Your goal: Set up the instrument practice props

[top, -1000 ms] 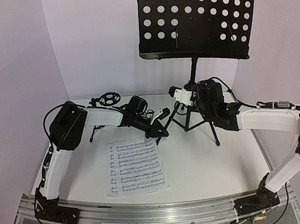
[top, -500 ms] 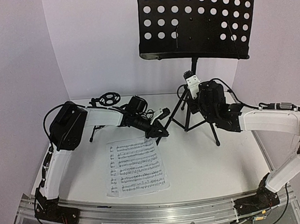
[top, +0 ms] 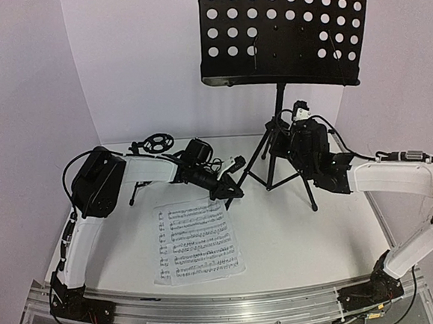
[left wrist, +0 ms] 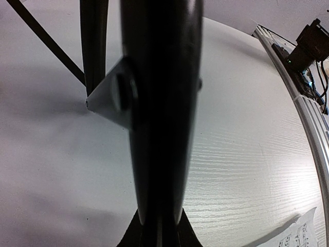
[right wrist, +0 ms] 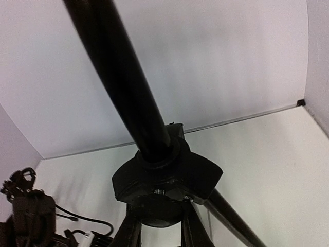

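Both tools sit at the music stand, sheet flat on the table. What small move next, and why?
Probably open the left tool and back it off the music stand: it looks upright on its tripod, its tray is bare, and the sheet music lies beside that tool.

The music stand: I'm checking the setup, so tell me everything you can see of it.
The music stand looks like matte black metal: a perforated tray with a lip, tilted back atop a pole, above splayed tripod legs. It stands upright, just right of centre at the back of the table. No pages on it. The left hand pinches one leg near its foot; the right hand grips the hub where the legs meet.
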Controlling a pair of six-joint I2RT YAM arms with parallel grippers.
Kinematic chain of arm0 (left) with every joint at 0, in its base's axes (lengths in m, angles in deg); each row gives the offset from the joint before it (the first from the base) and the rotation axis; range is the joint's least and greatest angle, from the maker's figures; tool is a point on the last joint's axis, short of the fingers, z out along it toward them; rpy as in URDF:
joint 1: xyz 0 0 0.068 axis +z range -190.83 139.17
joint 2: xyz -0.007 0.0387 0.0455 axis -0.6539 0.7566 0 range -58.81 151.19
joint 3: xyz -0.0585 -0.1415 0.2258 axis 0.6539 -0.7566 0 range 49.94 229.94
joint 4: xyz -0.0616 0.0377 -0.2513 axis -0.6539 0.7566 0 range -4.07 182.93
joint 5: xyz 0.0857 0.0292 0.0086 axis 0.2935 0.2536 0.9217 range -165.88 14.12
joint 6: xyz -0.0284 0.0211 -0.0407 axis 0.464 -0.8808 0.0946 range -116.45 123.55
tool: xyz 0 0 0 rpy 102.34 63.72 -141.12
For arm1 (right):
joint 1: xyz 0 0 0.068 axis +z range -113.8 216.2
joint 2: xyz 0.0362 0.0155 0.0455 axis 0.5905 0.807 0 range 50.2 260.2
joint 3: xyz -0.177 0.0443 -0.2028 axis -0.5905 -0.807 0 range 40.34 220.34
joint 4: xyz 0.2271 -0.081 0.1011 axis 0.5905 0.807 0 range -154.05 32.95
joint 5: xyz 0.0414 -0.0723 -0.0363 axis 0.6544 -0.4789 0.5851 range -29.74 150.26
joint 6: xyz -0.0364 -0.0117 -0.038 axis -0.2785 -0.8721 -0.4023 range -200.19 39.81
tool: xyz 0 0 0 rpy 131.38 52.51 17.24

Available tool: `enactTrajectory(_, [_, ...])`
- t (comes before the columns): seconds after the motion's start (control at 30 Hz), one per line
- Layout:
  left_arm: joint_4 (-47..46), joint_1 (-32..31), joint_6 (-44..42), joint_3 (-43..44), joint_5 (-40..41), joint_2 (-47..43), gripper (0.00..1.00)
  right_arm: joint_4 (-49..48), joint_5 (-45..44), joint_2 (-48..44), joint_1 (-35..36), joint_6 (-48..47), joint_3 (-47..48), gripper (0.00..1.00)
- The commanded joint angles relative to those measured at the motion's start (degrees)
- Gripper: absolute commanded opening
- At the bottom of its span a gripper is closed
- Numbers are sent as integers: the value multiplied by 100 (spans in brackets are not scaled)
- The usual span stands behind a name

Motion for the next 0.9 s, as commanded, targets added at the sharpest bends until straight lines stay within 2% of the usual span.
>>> enactTrajectory(0.0, [111, 47, -146, 64, 195, 203, 0, 397, 513, -44, -123, 2236, -357, 0])
enactTrajectory(0.17, [106, 47, -150, 63, 196, 199, 0, 27, 793, -125, -271, 3957, -650, 0])
enactTrajectory(0.3, [99, 46, -146, 59, 194, 201, 0, -406, 884, -51, -296, 4879, -772, 0])
enactTrajectory(0.37, [101, 47, -147, 54, 200, 201, 0, -573, 966, 2, -312, 4933, -733, 0])
enactTrajectory(0.63, [154, 70, -132, 144, 138, 157, 0, -432, 1184, -189, -312, 4090, -728, 1])
enactTrajectory(0.87, [351, 151, 8, 512, 164, 85, 42, 1332, 1647, -458, -311, 3055, -274, 18])
